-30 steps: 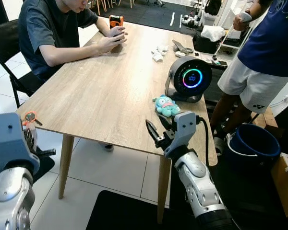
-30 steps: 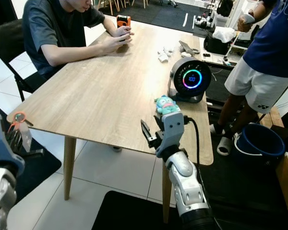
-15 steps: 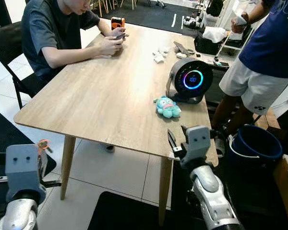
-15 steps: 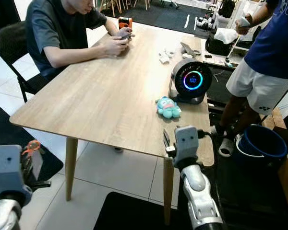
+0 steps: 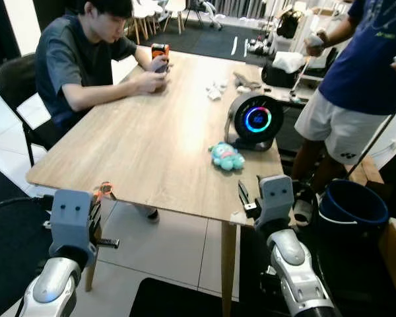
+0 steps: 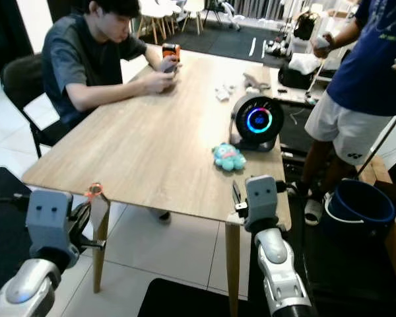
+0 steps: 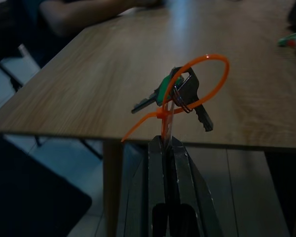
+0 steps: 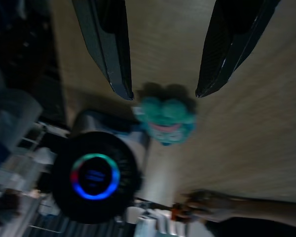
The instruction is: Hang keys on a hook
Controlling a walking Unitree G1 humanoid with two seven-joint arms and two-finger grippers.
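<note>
Keys held, carry phase, no hook in sight.

Keys [image 7: 180, 94], on an orange zip-tie loop [image 7: 207, 74], stand pinched by the loop's clear tag between the clenched fingers of the left gripper [image 7: 166, 143], centre of the left wrist frame, just off the near table edge. Judgement: keep the pinch firm, carry level so the loop stays open and upright, and find the hook before reaching. Right gripper [image 8: 163, 91] is spread, empty, short of a teal plush toy [image 5: 226, 156] mid-frame. Wooden table [image 5: 152, 132] also bears a round glowing speaker [image 5: 254, 120]. One person sits upper left with a phone [image 5: 160, 51]; another stands upper right beside a blue bucket [image 5: 352, 206]. Tiled floor, dark mats.
</note>
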